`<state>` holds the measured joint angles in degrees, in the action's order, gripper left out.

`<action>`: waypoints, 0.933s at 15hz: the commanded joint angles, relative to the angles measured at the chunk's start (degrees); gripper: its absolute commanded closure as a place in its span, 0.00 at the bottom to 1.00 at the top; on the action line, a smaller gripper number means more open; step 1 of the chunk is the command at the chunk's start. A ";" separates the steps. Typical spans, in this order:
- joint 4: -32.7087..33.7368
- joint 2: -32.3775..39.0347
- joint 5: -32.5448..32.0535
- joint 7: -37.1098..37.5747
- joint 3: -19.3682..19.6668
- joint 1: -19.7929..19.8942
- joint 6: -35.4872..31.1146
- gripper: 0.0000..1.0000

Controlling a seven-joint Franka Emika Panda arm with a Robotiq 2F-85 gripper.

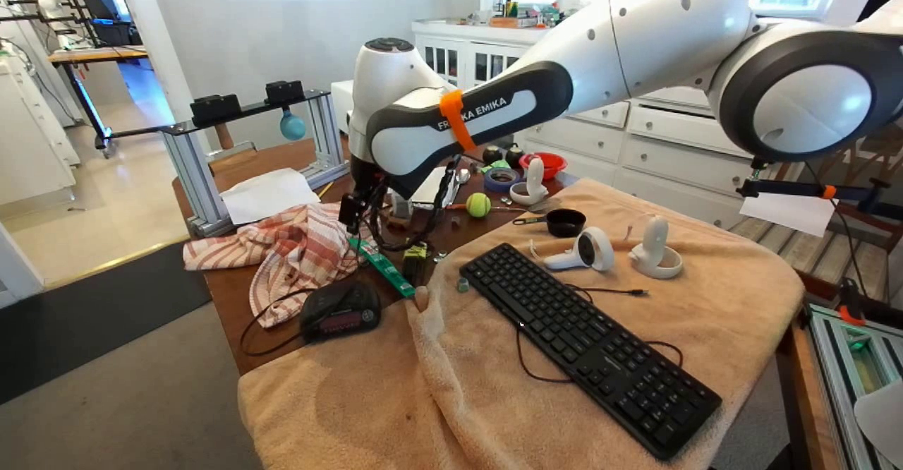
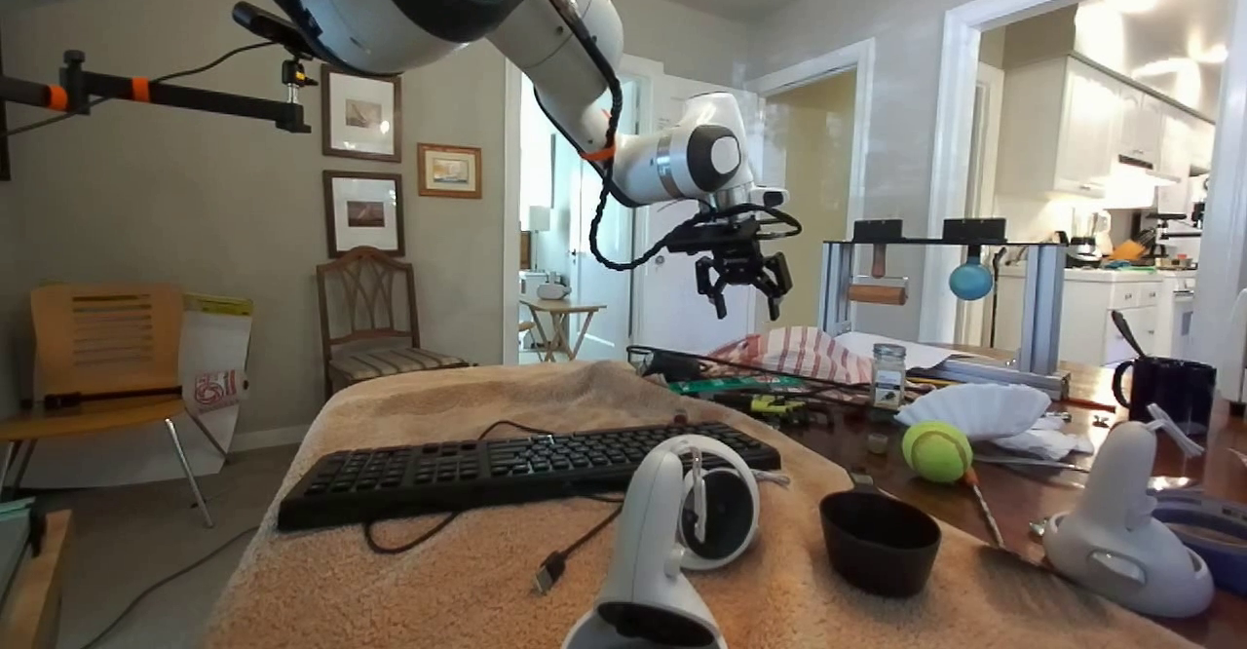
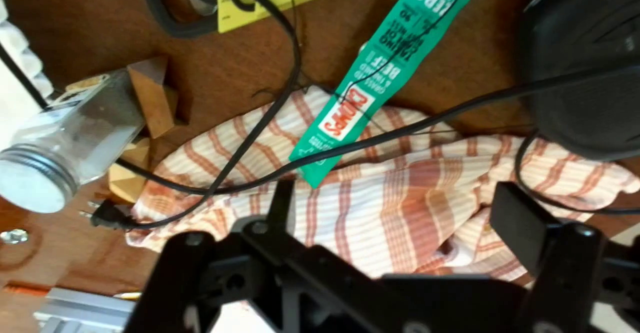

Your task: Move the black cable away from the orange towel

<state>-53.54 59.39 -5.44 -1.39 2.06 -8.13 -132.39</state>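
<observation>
Where the striped towel (image 3: 380, 213) wrinkles, black cable (image 3: 380, 139) crosses — smooth, looping.

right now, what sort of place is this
Probably a room in a home, set up as a robot workspace: framed pictures, white kitchen cabinets in the background, and a robot arm over a cluttered table.

In an exterior view, the arm (image 1: 663, 39) shows at upper right: glossy white, rounded, dotted with grey caps (image 1: 685, 1), edged in dark trim (image 1: 557, 87) and lettered EMIKA beside an orange strap (image 1: 457, 120). In an exterior view, a black braided cable (image 2: 597, 230) loops at upper centre, near the angular black gripper (image 2: 748, 312). Low in the wrist view, its black fingers (image 3: 570, 268) carry round screws (image 3: 258, 227) and flat pads (image 3: 522, 227).
</observation>
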 commanded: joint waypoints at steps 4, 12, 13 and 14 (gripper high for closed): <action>15.89 9.66 1.09 7.74 1.84 1.82 10.39 0.00; 10.95 6.71 3.08 -3.18 -3.99 3.55 11.52 0.00; 11.76 7.40 1.69 -0.45 -2.01 2.88 10.65 0.00; 12.73 8.10 0.83 1.21 -0.78 2.61 9.78 0.00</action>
<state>-42.52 66.09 -2.75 -4.03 -1.46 -4.69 -121.05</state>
